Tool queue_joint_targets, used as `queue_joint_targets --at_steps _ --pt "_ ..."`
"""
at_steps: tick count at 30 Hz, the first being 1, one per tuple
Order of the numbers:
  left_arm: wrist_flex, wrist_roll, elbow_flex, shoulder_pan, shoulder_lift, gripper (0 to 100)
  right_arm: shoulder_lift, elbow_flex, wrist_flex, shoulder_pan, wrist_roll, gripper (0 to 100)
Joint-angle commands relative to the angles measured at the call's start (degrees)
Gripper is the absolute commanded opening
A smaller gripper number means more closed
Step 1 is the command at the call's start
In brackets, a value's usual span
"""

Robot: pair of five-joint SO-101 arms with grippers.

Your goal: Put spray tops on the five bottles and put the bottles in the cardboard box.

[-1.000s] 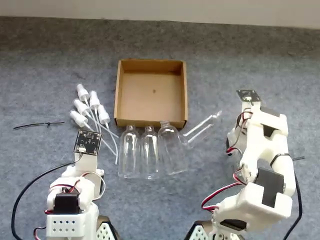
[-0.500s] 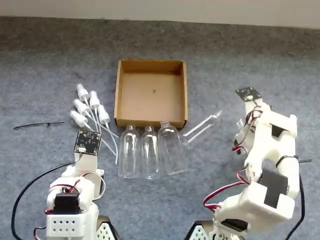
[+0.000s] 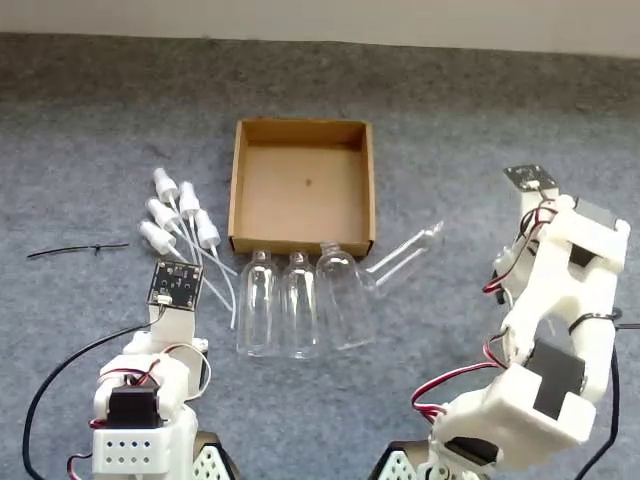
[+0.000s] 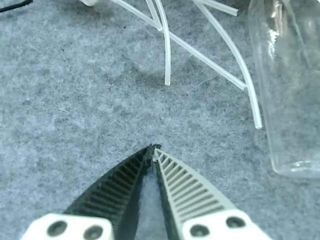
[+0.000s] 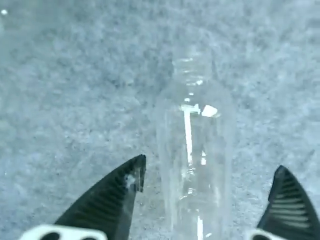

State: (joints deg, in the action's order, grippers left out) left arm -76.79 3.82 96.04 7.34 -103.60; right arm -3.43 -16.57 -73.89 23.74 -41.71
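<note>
1. Clear plastic bottles (image 3: pixel 298 305), three in number, lie side by side on the table (image 3: pixel 480 120). They are uncapped, and their necks reach the wall of the cardboard box (image 3: pixel 302 200) at its 6 o'clock side. All three are outside the box.
2. A further bottle (image 5: pixel 195 150), also uncapped, lies on the grey felt between the jaws of the right gripper (image 5: pixel 210 165). The jaws stand wide apart, one on each side of it, with a gap on both sides.
3. A slim clear piece (image 3: pixel 405 255) lies at the box's 4 o'clock, just beside the corner. The right arm (image 3: pixel 555 300) stands farther out along the same bearing.
4. White spray tops (image 3: pixel 180 212) are clustered at the box's 8 o'clock. Their dip tubes (image 4: pixel 167 45) trail toward the bottles.
5. The left gripper (image 4: pixel 152 148) is at the box's 7 o'clock, over bare felt near the tube ends. Its jaws are together and hold nothing.
6. A black cable tie (image 3: pixel 75 250) lies at 9 o'clock, well apart from the spray tops.
</note>
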Motion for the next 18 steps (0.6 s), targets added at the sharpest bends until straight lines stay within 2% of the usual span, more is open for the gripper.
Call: queue_joint_targets --at_steps 1,13,18 --pt "0.70 0.18 1.19 -0.75 -0.57 1 0.75 3.47 -0.13 -1.01 0.79 34.3" --pt "0.70 0.18 1.19 -0.75 -0.57 1 0.22 3.21 2.95 -4.18 0.70 34.3" --pt "0.70 0.18 1.19 -0.75 -0.57 1 -3.03 3.30 8.48 -5.67 0.88 34.3"
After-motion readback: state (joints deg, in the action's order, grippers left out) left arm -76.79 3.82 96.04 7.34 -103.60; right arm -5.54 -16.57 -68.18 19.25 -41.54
